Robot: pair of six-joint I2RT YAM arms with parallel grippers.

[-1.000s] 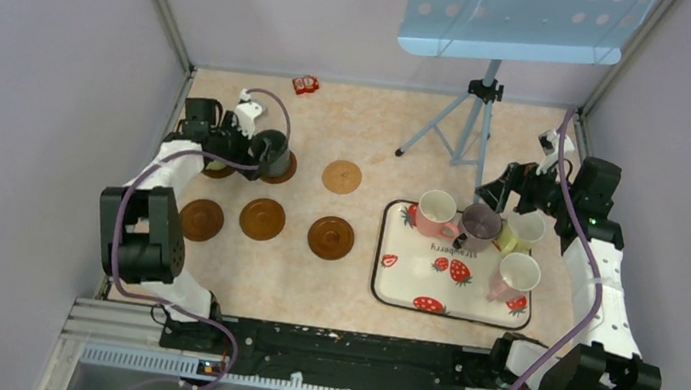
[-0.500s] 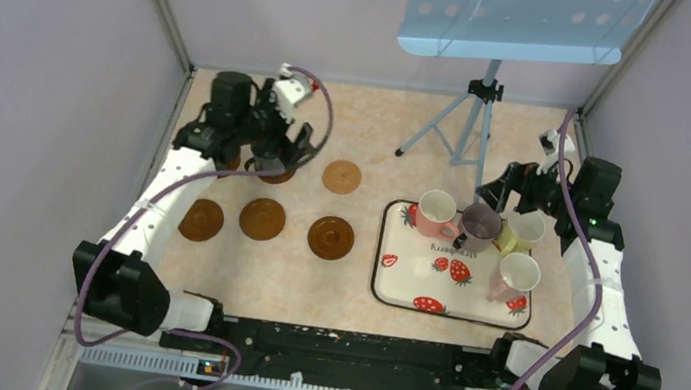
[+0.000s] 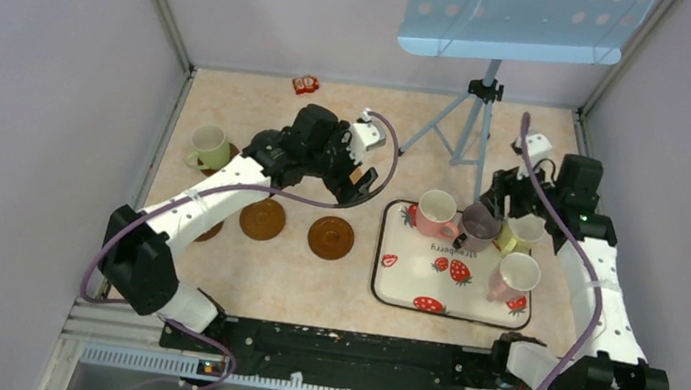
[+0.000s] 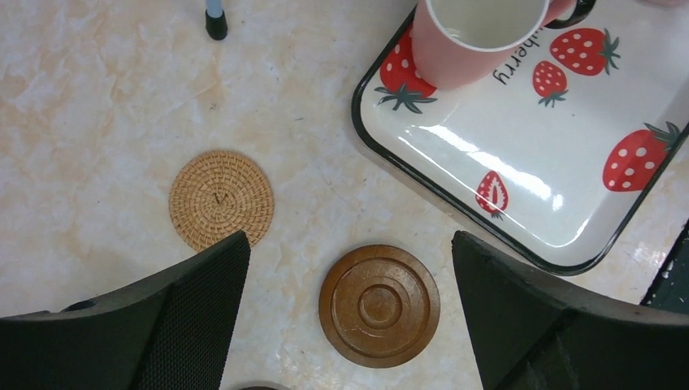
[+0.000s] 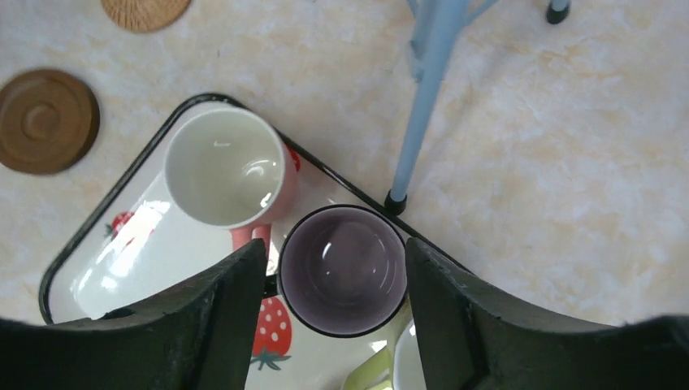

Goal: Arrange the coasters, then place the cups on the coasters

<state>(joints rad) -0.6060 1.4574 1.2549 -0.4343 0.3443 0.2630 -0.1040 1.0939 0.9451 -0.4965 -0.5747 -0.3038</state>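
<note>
My right gripper (image 5: 337, 264) hovers above the mauve cup (image 5: 342, 270) on the strawberry tray (image 3: 410, 289). Its jaws are partly closed. A pink cup (image 3: 437, 210), a yellow-green cup (image 3: 523, 234) and a light pink cup (image 3: 515, 276) stand beside it on the tray. My left gripper (image 4: 349, 268) hovers open and empty above a brown grooved coaster (image 4: 379, 305) and a woven tan coaster (image 4: 221, 199). Another yellow-green cup (image 3: 210, 147) stands at the back left. Two more brown coasters (image 3: 263, 217) (image 3: 208, 231) lie in the front row.
A blue music stand's tripod (image 3: 467, 120) stands at the back, one foot (image 5: 394, 203) right beside the tray's corner and the mauve cup. A small red object (image 3: 306, 85) lies by the back wall. My left arm hides part of the left and middle of the table.
My left arm swung from the back left to the middle, uncovering the yellow-green cup there. My right jaws narrowed above the mauve cup, which has not moved.
</note>
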